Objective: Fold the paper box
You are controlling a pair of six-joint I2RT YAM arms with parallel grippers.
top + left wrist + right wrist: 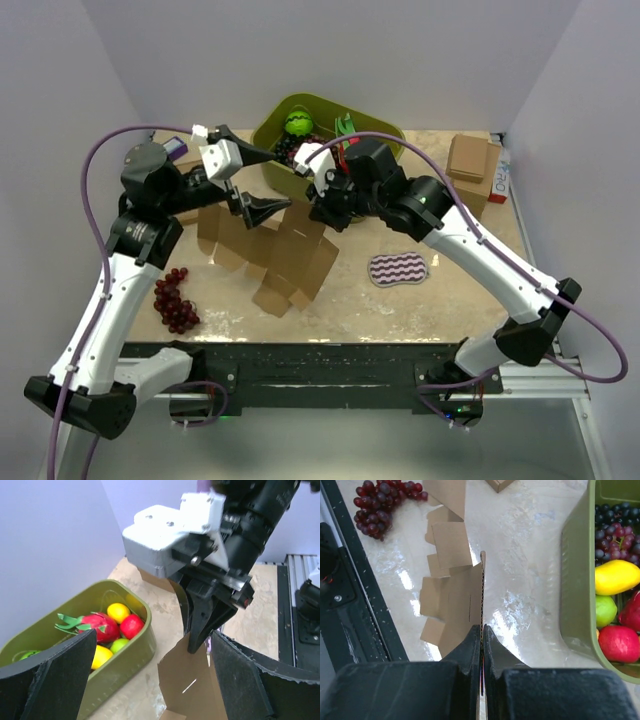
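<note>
Beige counter (420, 310), lavender walls. The paper box (285, 250) is found mid-counter, unfolded. Its far edge is raised and pinched edge-on by the right jaws, which are closed tight on the single cardboard panel. The near flaps appear to rest on the surface, though contact can't be confirmed. The left jaws are spread wide with nothing held, and are hovering just left of the raised panel, facing it.

The step is judged to be the first wall crease, so the task is barely begun. The right pinch should be kept firm and close to a score line. The left jaws should be brought onto the neighbouring panel so the bend is forced along the score, not across plain board. Motion should be kept slow, or the whole sheet gets dragged instead of creased. The green bin (262, 135) sits just beyond, so swing toward the far side should be limited.
</note>
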